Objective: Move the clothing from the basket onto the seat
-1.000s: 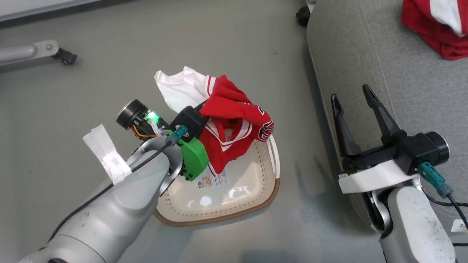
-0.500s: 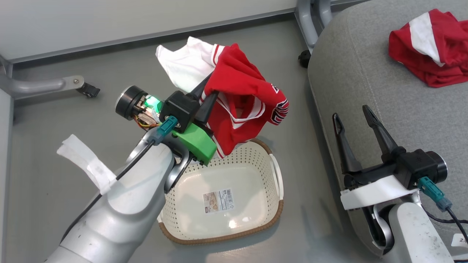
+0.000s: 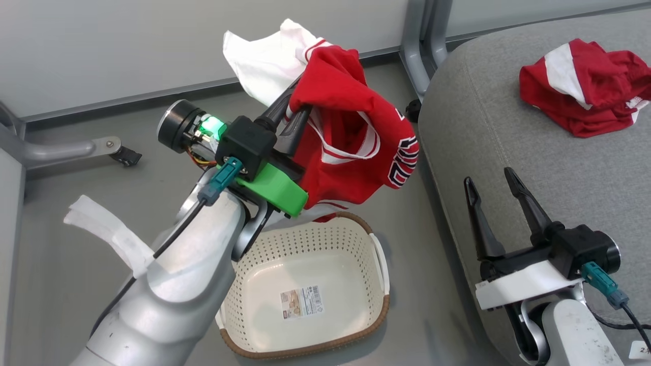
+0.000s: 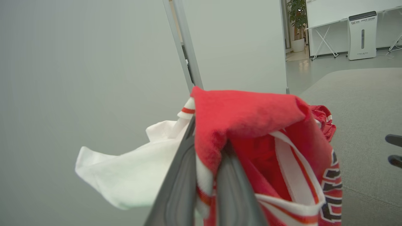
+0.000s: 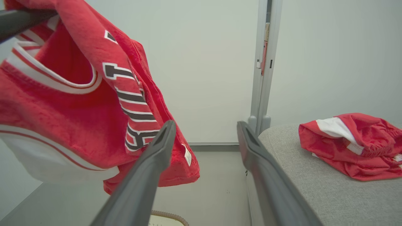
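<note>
Hanging lengthwise downward, jersey (image 3: pixel 351 152) pinched in left claw (image 3: pixel 301 97), above basket (image 3: pixel 325 239).

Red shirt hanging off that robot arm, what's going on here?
The robot is moving clothes from a basket to a seat. Its left gripper is shut on a red jersey, held in the air above the basket, which sits empty on the floor. Another red and white garment already lies on the grey seat. The right gripper is open near the seat's edge, holding nothing.
</note>
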